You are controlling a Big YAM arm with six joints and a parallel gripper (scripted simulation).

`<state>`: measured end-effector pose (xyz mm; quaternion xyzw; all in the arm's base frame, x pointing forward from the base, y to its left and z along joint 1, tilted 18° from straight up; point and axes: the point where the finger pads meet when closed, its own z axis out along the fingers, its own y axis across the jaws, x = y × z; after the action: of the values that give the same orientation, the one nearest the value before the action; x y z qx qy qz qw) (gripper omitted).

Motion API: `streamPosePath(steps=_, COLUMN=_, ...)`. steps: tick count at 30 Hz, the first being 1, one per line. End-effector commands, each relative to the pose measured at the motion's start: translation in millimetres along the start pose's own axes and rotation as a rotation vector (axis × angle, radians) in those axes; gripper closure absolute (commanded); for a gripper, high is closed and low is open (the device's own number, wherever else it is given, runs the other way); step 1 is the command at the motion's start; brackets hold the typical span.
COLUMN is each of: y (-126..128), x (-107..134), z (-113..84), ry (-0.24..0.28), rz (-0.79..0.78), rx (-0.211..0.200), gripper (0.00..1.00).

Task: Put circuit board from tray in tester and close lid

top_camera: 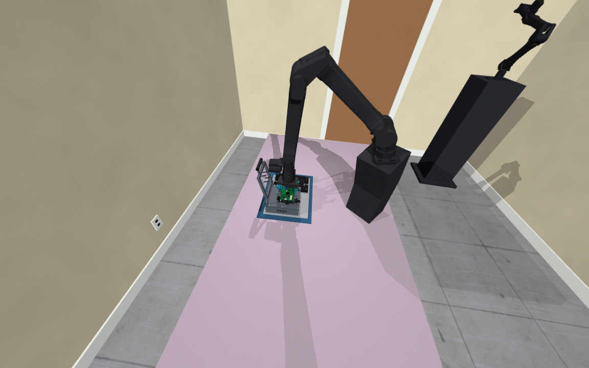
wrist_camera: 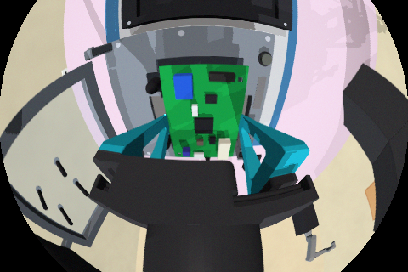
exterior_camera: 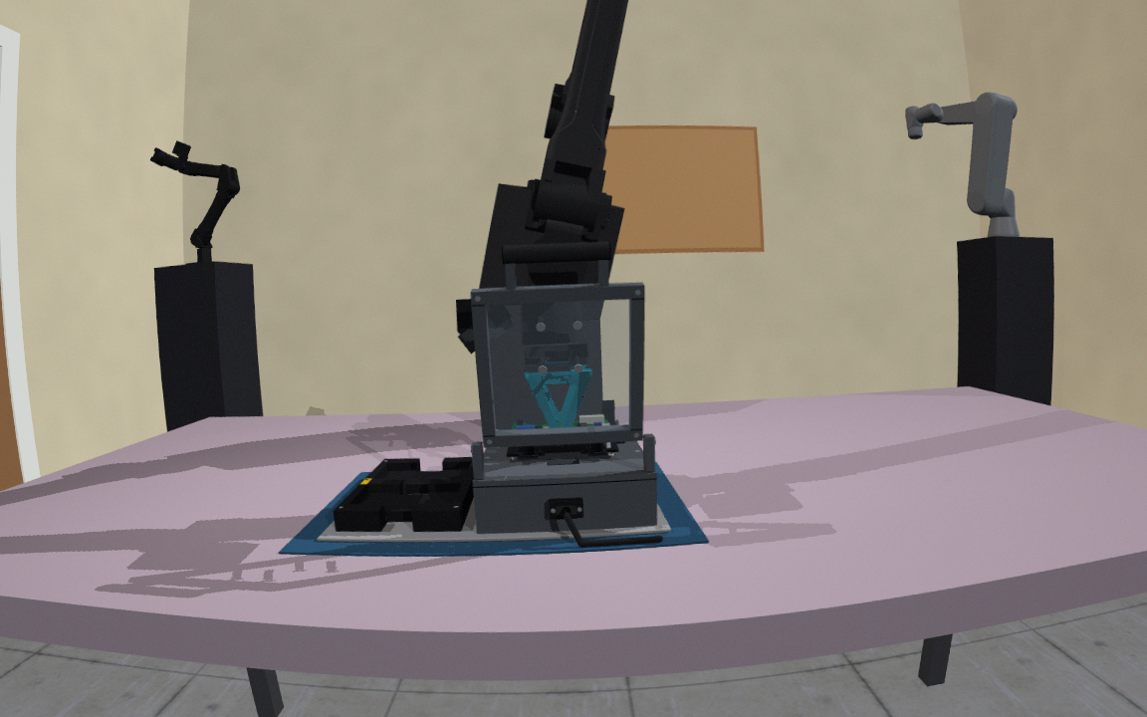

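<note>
The green circuit board is face up between the teal fingers of my gripper, which is shut on its long edges. It is over the pin plate of the grey tester, seemingly slightly above it. Its white connector is at the end away from the tray. The lid stands open and upright at the hinge side. The black tray lies beside the tester; no board shows in its visible parts. The pins, board holes and hook are hidden or unclear.
A blue-edged mat lies under the tester and tray. The lid's handle rises close to the arm. A black cable runs from the tester's hinge side. A round knob stands on the tester's top near the tray.
</note>
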<state>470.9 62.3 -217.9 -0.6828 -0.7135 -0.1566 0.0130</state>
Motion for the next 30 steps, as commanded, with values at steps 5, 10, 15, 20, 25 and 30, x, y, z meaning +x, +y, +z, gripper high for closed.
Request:
streamPosePath(steps=5, y=19.0, x=7.3, z=-3.9, ry=-0.001, rz=-0.028, rx=-0.041, gripper=0.28)
streamPosePath(steps=10, y=19.2, x=7.4, z=-3.7, ry=-0.001, rz=-0.027, rx=-0.041, gripper=0.28)
streamPosePath(steps=15, y=19.0, x=7.5, z=-3.6, ry=-0.001, rz=-0.026, rx=-0.039, gripper=0.28)
streamPosePath(steps=20, y=17.0, x=7.1, z=-3.4, ry=-0.001, rz=-0.025, rx=-0.035, gripper=0.28)
streamPosePath(steps=25, y=15.7, x=7.0, z=-3.3, ry=-0.001, rz=-0.023, rx=-0.033, gripper=0.28)
streamPosePath(steps=30, y=15.1, x=6.9, z=-3.2, ry=-0.001, rz=-0.023, rx=-0.032, gripper=0.28)
